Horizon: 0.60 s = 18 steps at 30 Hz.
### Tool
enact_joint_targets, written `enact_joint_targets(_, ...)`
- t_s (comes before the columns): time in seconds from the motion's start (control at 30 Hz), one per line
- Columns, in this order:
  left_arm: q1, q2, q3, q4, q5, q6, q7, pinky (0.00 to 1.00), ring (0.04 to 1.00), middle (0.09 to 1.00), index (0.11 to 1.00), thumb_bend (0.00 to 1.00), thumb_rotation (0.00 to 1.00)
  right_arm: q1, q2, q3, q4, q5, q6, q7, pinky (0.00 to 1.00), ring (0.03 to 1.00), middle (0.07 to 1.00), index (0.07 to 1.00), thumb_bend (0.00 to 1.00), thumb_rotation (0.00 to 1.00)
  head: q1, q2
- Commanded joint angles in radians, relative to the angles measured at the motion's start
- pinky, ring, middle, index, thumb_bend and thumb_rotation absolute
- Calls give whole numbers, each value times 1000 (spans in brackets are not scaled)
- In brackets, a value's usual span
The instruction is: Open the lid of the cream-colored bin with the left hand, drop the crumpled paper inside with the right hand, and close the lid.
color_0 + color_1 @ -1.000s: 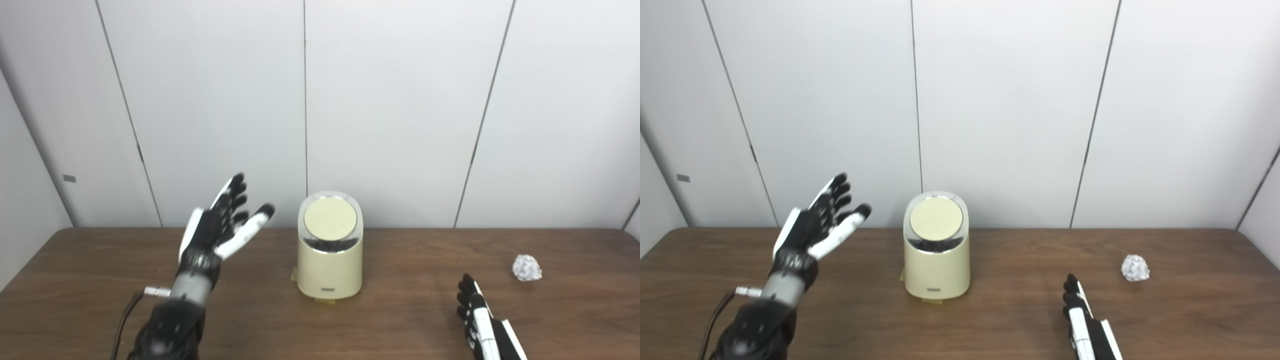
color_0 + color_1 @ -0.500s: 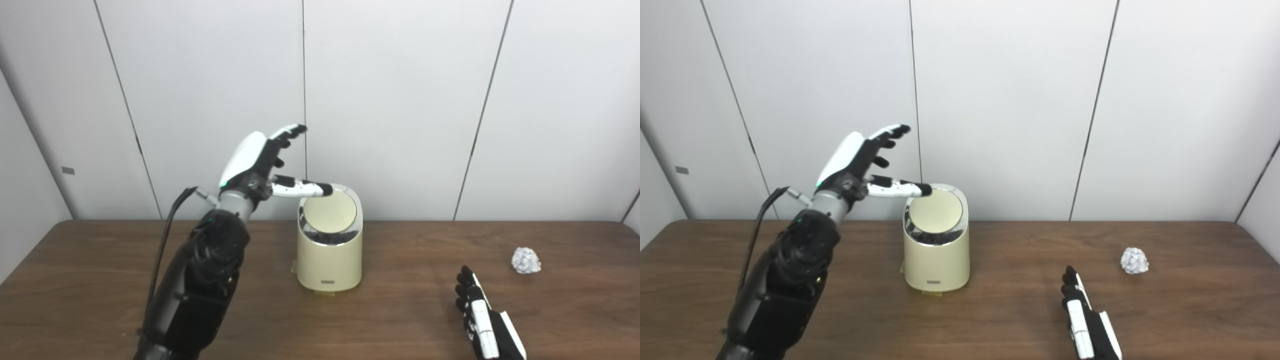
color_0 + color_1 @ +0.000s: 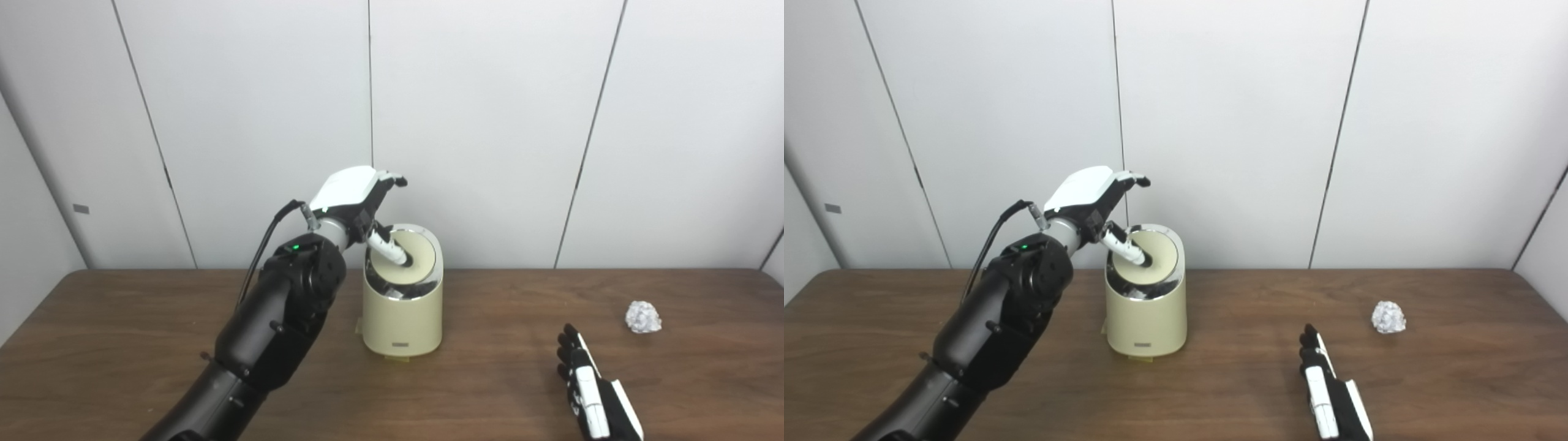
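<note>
Left robot hand (image 3: 354,197), fingers apart, presses its thumb on the cream-colored cylindrical bin (image 3: 402,312)'s round lid (image 3: 413,257). Right robot hand (image 3: 589,392) is held open above the brown wooden table (image 3: 122,343), near the crumpled white paper ball (image 3: 642,316).

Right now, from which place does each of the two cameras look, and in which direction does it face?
Left eye view: on the robot's head, facing forward and down at the table; the left hand is over the cream bin, and the right hand is low.
Right eye view: beside it, facing the same way; both arms rise from the bottom edge.
Shared: bin, lid, crumpled paper, wall panels.
</note>
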Motion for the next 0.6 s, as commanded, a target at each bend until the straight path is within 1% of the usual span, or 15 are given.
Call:
enact_joint_targets(0.0, -76, 17, -8, -11, 32, -40, 26, 804, 895, 910, 889, 968, 136, -8, 8, 5, -20, 2, 5, 4, 983, 987, 987, 983, 629, 1000, 0, 1)
enact_joint_targets(0.13, -71, 26, -39, 4, 71, -61, 52, 811, 888, 891, 881, 975, 122, -6, 6, 8, -29, 0, 9, 6, 982, 986, 987, 984, 637, 1000, 0, 4)
enact_joint_targets(0.3, -59, 37, -72, 1, 134, -83, 68, 845, 918, 914, 891, 969, 102, 2, 3, 14, -48, -4, 25, 8, 979, 983, 987, 980, 654, 1000, 4, 10)
enact_joint_targets(0.4, -52, 40, -75, 1, 143, -98, 71, 879, 926, 920, 894, 953, 106, 6, 3, 23, -57, -16, 31, 5, 971, 975, 981, 972, 662, 1000, 1, 14)
enact_joint_targets(0.57, -39, 39, -71, -14, 150, -122, 74, 896, 929, 920, 896, 931, 135, 9, 9, 31, -67, -28, 38, 3, 962, 967, 976, 966, 648, 1000, -7, 20)
